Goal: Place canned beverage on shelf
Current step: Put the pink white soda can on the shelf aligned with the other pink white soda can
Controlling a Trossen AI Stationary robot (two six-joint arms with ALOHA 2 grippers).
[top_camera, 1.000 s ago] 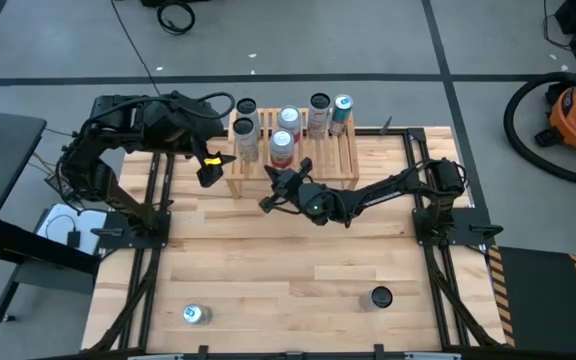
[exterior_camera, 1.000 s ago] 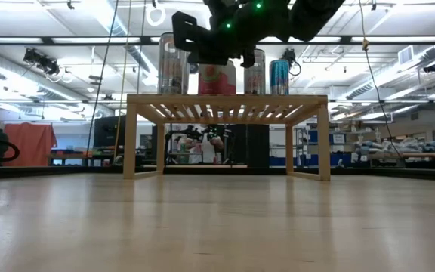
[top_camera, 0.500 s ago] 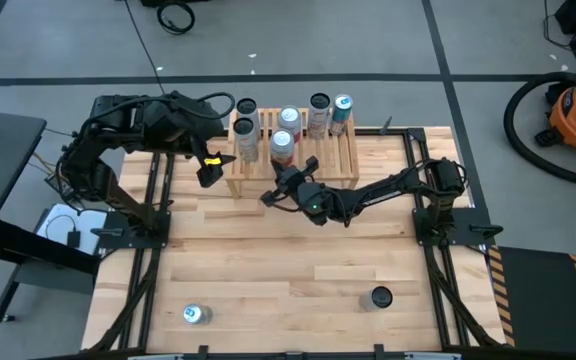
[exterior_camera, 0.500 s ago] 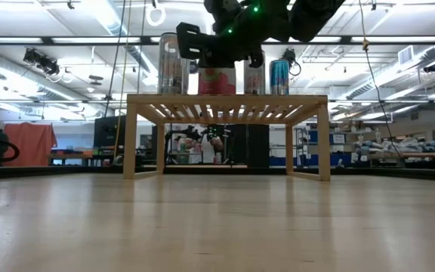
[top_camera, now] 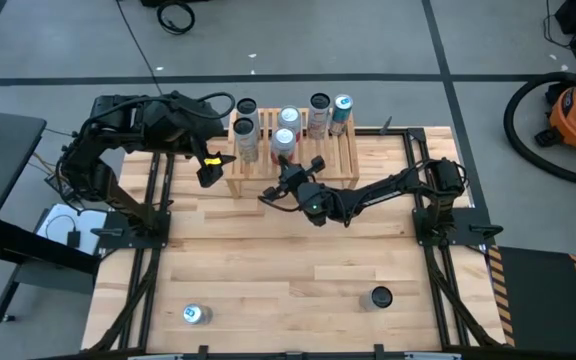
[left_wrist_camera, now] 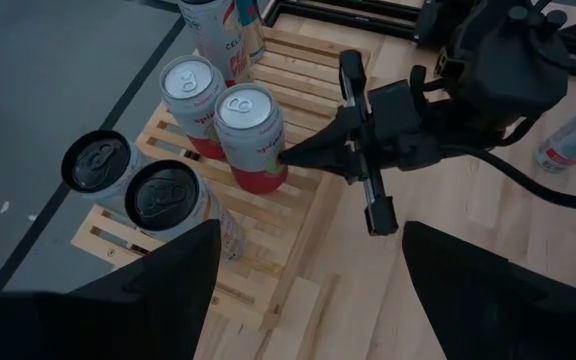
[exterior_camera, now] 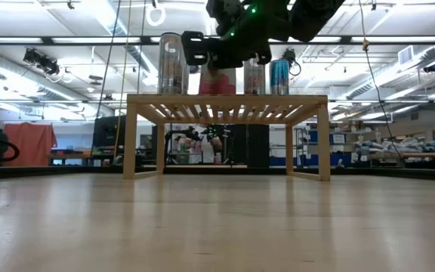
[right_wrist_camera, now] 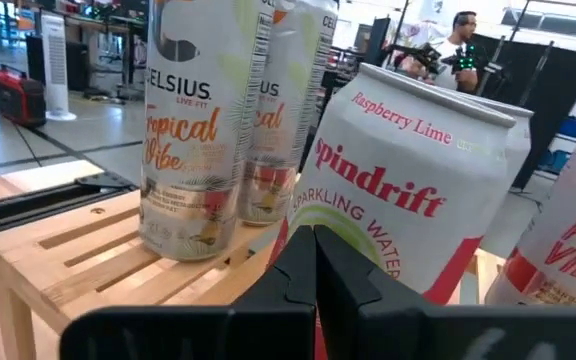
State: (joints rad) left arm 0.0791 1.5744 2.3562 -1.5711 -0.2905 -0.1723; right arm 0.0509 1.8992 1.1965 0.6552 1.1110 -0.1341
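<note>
we read "spindrift", "raspberry lime" and "sparkling water" on the red and white can (right_wrist_camera: 408, 190) standing on the shelf (top_camera: 333, 165). the right gripper (left_wrist_camera: 286, 157), clenched with its fingers pressed together and grasping nothing, has its tip touching that can's side. at the can's nine o'clock in the right wrist view stand two celsius cans (right_wrist_camera: 193, 120) marked "live fit" and "tropical vibe". the left gripper (top_camera: 208, 170) hangs released and spread beside the shelf's left end. the shelf's front slats at five o'clock lie bare. two loose cans (top_camera: 196, 315) sit well apart near the table's front edge.
</note>
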